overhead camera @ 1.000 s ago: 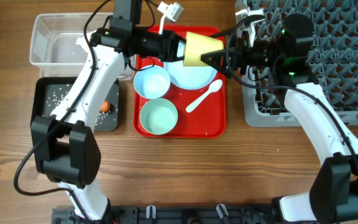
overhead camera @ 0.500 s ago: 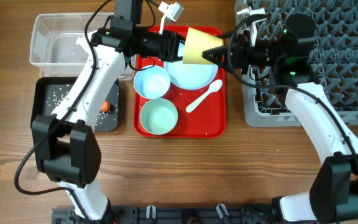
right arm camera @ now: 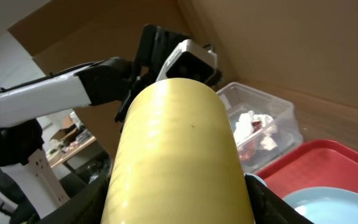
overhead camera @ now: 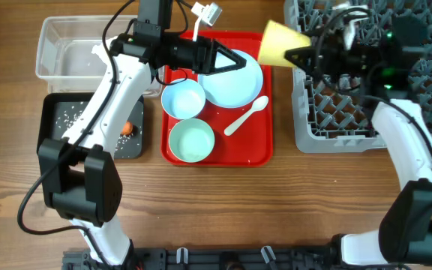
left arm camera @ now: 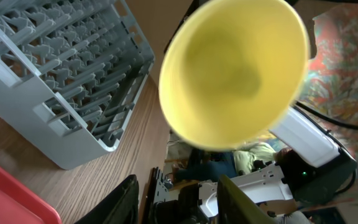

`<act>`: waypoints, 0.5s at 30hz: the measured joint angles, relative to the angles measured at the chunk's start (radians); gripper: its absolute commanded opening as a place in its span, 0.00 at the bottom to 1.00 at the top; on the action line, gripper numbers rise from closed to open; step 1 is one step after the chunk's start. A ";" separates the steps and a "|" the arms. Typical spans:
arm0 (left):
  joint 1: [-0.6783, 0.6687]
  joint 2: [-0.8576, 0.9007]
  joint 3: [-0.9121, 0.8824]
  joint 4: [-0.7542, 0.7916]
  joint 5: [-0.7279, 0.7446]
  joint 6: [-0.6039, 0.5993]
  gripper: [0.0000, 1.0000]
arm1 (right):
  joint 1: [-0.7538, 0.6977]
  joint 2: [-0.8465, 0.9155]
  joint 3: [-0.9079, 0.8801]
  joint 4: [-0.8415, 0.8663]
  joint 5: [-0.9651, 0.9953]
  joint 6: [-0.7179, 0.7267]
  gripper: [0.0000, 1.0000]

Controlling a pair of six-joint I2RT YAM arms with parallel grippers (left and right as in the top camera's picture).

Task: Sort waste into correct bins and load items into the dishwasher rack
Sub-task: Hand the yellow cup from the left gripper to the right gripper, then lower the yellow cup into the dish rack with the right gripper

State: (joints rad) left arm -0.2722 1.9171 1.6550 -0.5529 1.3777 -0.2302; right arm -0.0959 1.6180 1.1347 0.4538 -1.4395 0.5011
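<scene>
Filling the far right – dishwasher rack [overhead camera: 373, 90]: grey lattice crate with rows of upright pegs, standing on the tabletop [overhead camera: 223, 202].
Red tray [overhead camera: 220, 156]: flat, at the centre, just left of the rack; it carries the plate, both bowls and the spoon.
Clear tub [overhead camera: 51, 45]: far left corner; the right wrist view shows a crumpled white napkin [right arm camera: 247, 121] inside.
Black tray [overhead camera: 88, 139]: just on the near side of the tub; white rice grains [overhead camera: 70, 114] are scattered in it, with an orange carrot piece [overhead camera: 127, 128] towards its right side.
Pale blue plate [overhead camera: 238, 86]: far right part of the red tray.
Mint-green bowl [overhead camera: 191, 141]: near left part of the red tray.
Pale blue bowl [overhead camera: 182, 99]: just beyond the mint-green bowl, beside the plate.
Yellow cup [overhead camera: 277, 41]: in the air, tipped on its side – mouth facing left, above the gap between red tray and rack.
White spoon [overhead camera: 244, 116]: lying aslant at the plate's near edge.
Right tool [overhead camera: 297, 52]: clamped on the yellow cup's narrow end.
Left tool [overhead camera: 235, 60]: fingers apart and empty, above the plate.
</scene>
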 measured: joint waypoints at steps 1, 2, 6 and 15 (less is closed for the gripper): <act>0.000 0.000 0.000 0.000 0.000 0.000 0.41 | -0.022 0.000 0.000 -0.010 -0.009 0.000 0.57; 0.000 0.000 0.000 0.000 0.000 0.000 0.41 | -0.032 0.000 0.000 -0.021 -0.012 0.000 0.57; 0.006 0.000 0.000 0.000 -0.010 0.000 0.40 | -0.087 0.000 0.001 -0.175 0.001 -0.042 0.60; 0.011 0.000 0.000 -0.043 -0.285 0.000 0.41 | -0.168 0.002 0.004 -0.618 0.338 -0.246 0.60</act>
State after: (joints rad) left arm -0.2607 1.9171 1.6550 -0.5957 1.0931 -0.2306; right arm -0.2642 1.6196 1.1385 -0.1646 -1.1015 0.2550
